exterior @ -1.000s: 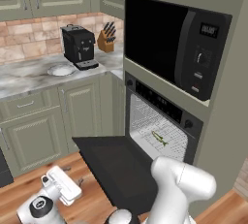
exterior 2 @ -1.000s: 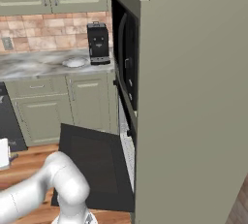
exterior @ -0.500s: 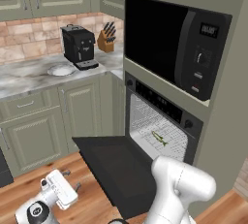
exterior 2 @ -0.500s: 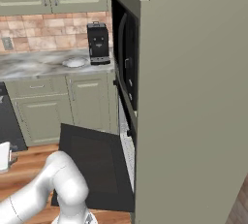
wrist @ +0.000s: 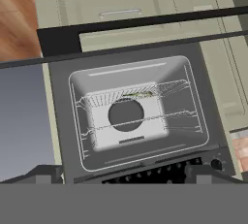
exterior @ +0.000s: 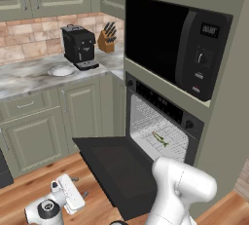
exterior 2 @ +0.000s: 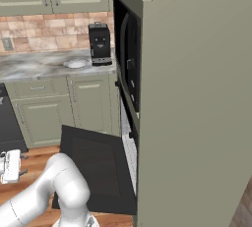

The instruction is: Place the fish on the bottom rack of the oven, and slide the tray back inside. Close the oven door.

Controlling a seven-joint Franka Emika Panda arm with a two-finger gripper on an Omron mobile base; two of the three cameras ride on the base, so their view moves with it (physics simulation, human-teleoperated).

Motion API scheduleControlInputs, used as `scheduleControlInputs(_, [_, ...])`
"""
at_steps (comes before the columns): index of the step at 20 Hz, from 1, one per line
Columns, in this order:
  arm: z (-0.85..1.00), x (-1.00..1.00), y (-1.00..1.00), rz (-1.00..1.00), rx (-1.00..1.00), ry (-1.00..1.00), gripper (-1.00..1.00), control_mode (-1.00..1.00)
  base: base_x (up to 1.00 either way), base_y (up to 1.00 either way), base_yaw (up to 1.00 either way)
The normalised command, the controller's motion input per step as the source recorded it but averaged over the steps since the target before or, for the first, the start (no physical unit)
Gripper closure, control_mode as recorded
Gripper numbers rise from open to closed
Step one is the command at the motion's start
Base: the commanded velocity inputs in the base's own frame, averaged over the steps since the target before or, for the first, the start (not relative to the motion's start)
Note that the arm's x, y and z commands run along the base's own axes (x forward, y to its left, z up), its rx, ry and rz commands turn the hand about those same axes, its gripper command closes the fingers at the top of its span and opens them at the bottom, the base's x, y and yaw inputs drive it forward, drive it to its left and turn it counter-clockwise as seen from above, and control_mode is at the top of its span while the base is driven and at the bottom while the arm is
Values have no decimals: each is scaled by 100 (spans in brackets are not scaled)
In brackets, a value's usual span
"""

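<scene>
**One fish on the rack, oven door down**

Two dark fingertips of the tool show at the lower edge of the hand view, set wide apart with nothing between them. That view is rolled (the oven appears upside down in it), and it looks straight into the open oven. Inside the cavity, the bottom rack sits within the walls, and the fish shows as a thin greenish sliver lying on it.

From the left base view, the tool hangs low over the wooden floor, well apart from the oven door, which lies folded down flat and open. Beyond it, the fish rests on the bottom rack inside the oven, below the knob-lined control strip. A microwave sits above the oven.

In the right base view the oven door also lies open. A coffee machine, a knife block and a small white dish stand on the marble tabletop to the left.
</scene>
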Motion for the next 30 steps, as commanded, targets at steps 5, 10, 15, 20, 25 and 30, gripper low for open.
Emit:
scheduleControlInputs(5, [-30,4,-16,0,23,0,-100,-100,0,0,0])
scheduleControlInputs(10, [-66,41,0,0,20,1,-100,-100,0,0,0])
scheduleControlInputs(15, [-69,46,0,0,3,7,-100,-100,0,0,0])
scheduleControlInputs(20, [-89,59,11,0,-3,9,-100,-100,0,0,0])
scheduleControlInputs(25, [-91,70,36,0,-10,13,-100,-100,0,0,0])
scheduleControlInputs(30, [-97,62,45,0,-20,5,-100,-100,0,0,0])
